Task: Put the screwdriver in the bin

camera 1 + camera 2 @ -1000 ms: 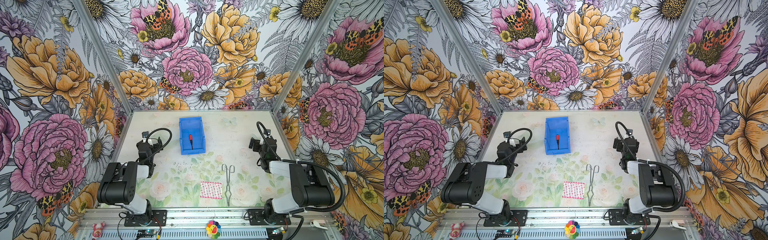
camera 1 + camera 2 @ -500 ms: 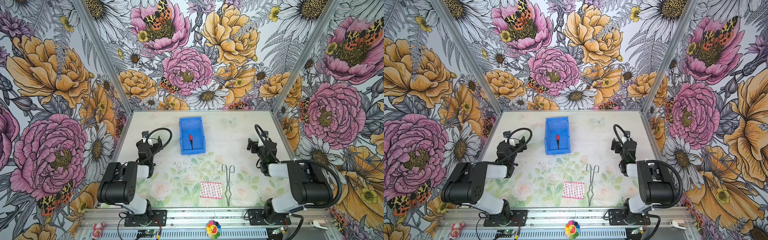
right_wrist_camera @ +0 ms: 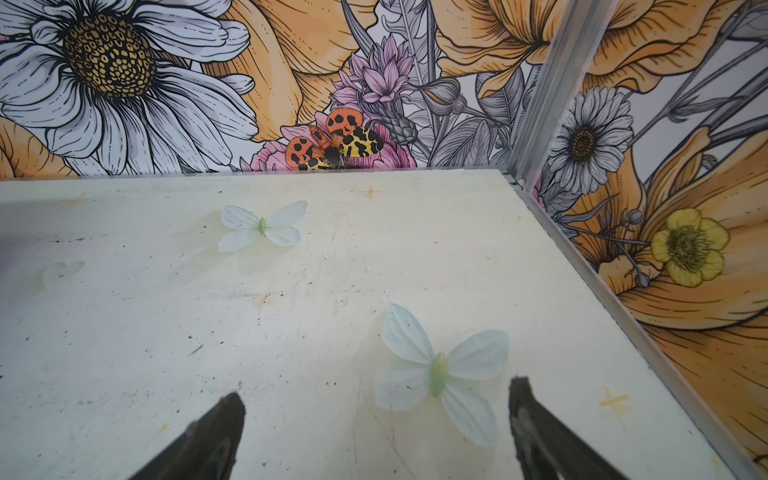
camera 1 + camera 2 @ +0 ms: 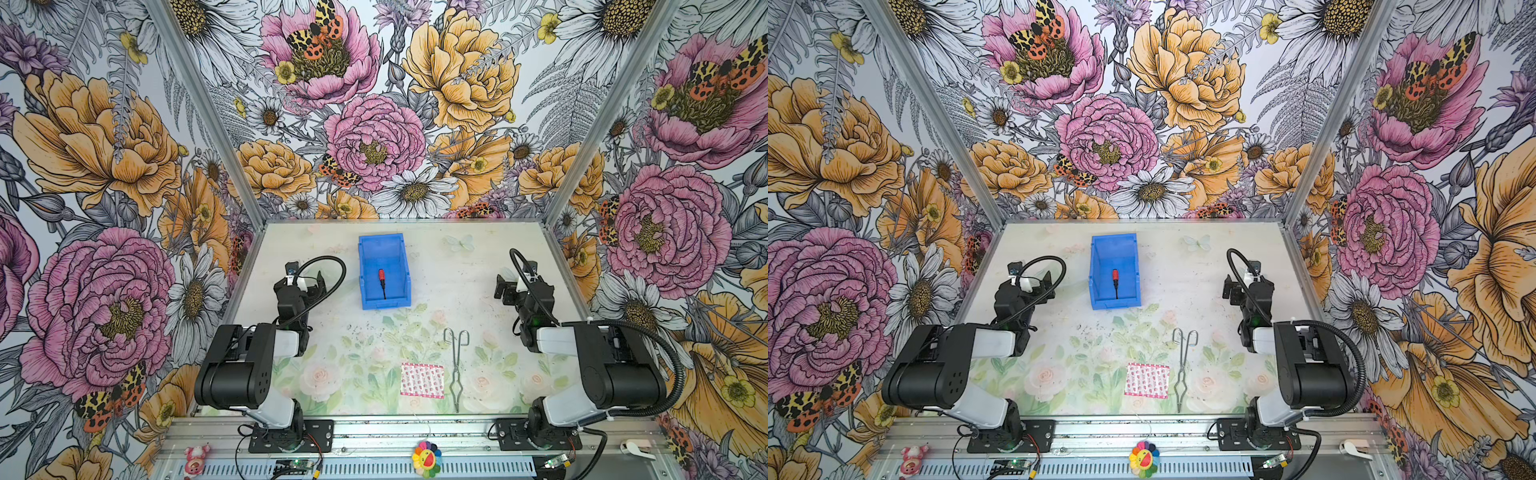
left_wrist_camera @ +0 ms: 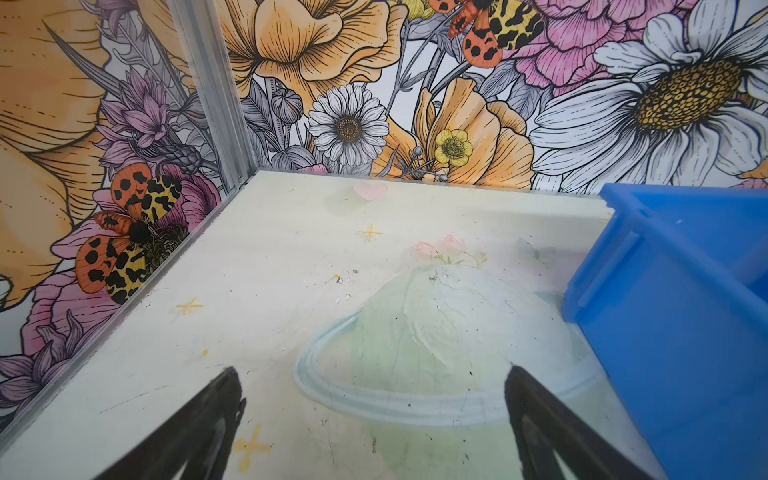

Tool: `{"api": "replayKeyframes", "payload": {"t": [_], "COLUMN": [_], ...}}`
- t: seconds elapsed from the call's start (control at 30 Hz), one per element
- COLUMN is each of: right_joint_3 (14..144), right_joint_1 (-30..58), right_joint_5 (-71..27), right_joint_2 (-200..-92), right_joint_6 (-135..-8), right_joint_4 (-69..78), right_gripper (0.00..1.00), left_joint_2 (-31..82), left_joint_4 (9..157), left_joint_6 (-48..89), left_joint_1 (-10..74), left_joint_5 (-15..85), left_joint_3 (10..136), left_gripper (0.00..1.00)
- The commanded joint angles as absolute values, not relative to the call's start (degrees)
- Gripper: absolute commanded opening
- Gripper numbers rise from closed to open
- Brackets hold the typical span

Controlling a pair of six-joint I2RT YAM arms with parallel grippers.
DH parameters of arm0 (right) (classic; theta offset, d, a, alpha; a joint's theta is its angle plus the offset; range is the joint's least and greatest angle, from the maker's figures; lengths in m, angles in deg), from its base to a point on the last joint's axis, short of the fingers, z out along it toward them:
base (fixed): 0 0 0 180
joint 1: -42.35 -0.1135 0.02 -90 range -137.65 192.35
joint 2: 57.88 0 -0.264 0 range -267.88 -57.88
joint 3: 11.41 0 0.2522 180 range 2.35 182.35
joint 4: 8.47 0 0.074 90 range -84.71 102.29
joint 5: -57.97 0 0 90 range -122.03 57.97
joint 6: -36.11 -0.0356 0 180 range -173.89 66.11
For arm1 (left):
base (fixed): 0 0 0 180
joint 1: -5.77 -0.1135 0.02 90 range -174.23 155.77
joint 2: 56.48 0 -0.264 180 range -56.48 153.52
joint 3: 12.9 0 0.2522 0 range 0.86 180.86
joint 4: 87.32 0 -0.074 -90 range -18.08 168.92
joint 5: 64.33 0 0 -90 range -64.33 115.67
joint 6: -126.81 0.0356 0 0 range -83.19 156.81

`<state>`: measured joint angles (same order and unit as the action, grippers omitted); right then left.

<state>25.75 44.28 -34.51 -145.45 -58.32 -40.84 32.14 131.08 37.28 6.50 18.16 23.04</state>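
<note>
Right hand (image 3: 376, 399) slightly farther inward, toward the centre, than one second ago.

Tabletop (image 4: 478, 266): pale and scuffed, printed with faint roses and leaves. Silver metal tongs (image 4: 456, 368) lie flat in the near right part, with the loop end away from the front rail and the tips toward it. Just beside them on the left lies a square pink-and-white patterned packet (image 4: 422, 380), with a narrow gap between the two. On the front aluminium rail (image 4: 374, 428) sit a pink plush figure (image 4: 196, 454) and a rainbow flower toy (image 4: 427, 454) with a smiling face. Floral wallpaper (image 4: 374, 137) covers three walls — peonies, daisies, spotted moths. Right wrist view: pale printed butterfly (image 3: 440, 370) on the surface. Left wrist view: printed ringed planet (image 5: 436, 357).
</note>
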Motion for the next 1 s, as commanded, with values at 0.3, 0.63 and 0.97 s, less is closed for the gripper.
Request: {"api": "replayKeyframes", "payload": {"t": [0.3, 0.63, 0.97], "right_joint_3": [25.43, 25.35, 25.38], "right_joint_1": [43.93, 43.98, 44.02], "right_joint_5": [-33.79, -33.79, -33.73], "right_joint_2": [-145.68, -145.64, -145.65], "right_joint_6": [-57.84, -57.76, -57.77], "right_joint_4": [-42.73, -42.72, -42.74], "right_gripper": [1.0, 0.99, 0.99], "left_joint_2": [32.29, 32.29, 32.2], "left_joint_4": [132.54, 132.35, 132.13], "left_joint_6": [38.22, 37.95, 37.43], "left_joint_1": [6.61, 6.21, 5.51], "left_joint_5": [18.06, 18.82, 20.22], "left_joint_3": [22.47, 22.57, 22.61], "left_gripper": [0.99, 0.99, 0.99]}}
